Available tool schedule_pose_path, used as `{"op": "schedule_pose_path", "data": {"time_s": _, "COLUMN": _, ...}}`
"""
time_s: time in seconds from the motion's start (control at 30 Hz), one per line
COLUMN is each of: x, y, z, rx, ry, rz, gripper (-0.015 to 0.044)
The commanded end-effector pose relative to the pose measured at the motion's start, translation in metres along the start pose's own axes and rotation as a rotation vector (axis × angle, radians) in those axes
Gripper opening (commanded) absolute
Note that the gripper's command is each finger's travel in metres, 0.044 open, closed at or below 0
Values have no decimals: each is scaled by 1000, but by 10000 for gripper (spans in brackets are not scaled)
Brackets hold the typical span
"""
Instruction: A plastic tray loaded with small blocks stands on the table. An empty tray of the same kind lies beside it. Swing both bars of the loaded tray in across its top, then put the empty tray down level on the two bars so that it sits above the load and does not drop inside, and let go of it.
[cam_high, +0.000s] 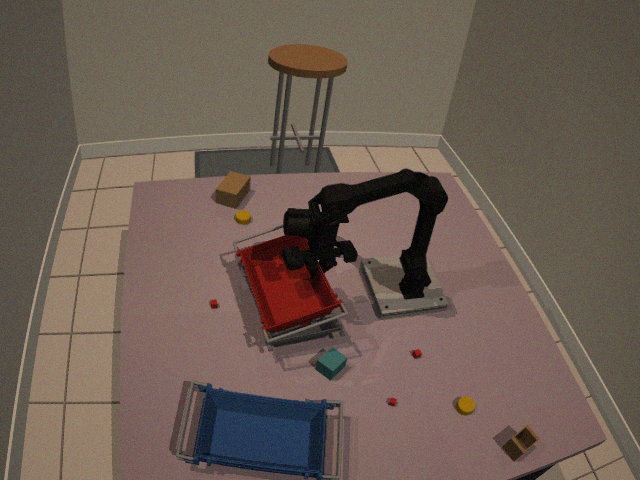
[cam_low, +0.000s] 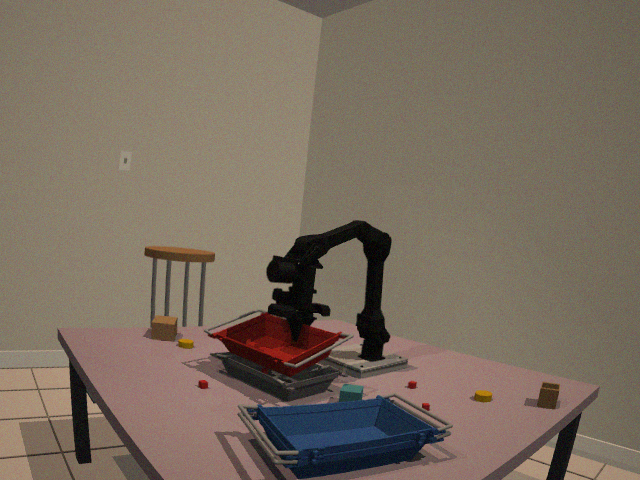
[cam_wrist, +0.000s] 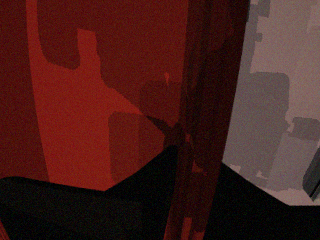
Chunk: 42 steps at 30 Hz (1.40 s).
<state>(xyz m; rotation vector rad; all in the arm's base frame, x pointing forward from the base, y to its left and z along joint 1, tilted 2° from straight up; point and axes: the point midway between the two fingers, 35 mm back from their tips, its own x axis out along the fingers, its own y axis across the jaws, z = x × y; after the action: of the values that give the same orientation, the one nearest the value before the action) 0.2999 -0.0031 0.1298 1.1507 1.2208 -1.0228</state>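
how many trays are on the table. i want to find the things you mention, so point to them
3: the red tray (cam_high: 292, 302) (cam_low: 268, 356) (cam_wrist: 75, 150), held by the gripper (cam_high: 313, 272) (cam_low: 295, 338); the gray tray (cam_low: 289, 388) underneath it; the blue tray (cam_high: 261, 439) (cam_low: 356, 441), nearest the exterior camera. No others are visible.
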Motion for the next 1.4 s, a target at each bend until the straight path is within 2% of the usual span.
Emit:
{"op": "schedule_pose_path", "data": {"time_s": 0.0, "x": 7, "y": -6, "z": 0, "rx": -5, "ry": -1, "rz": -36, "gripper": 0}}
{"op": "schedule_pose_path", "data": {"time_s": 1.37, "x": 4, "y": -2, "z": 0, "rx": -1, "ry": 0, "rz": -8, "gripper": 0}}
